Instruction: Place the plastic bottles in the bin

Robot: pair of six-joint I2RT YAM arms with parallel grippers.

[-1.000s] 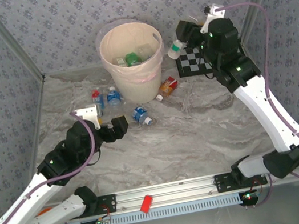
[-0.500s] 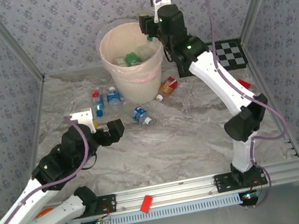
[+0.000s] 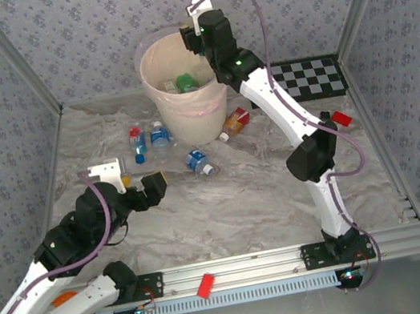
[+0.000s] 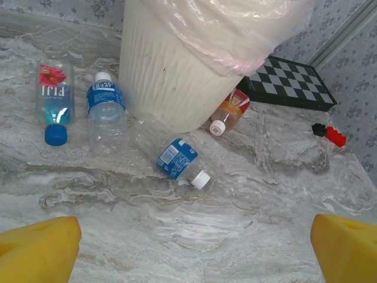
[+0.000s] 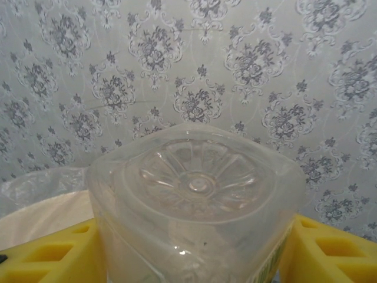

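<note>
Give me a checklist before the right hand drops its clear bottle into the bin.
1. Hold of the right hand on the clear plastic bottle: ok.
2. Bottle fully over the opening of the large round peach-cream plastic bin: cannot tell, it sits by the far rim.
3. Room inside the bin: ok.
4. The left hand open and apart from the bin: ok.

R tool (image 3: 192,44) over bin (image 3: 187,120) rim; 4 bottles (image 3: 159,136) on table (image 3: 264,188) by bin base
</note>
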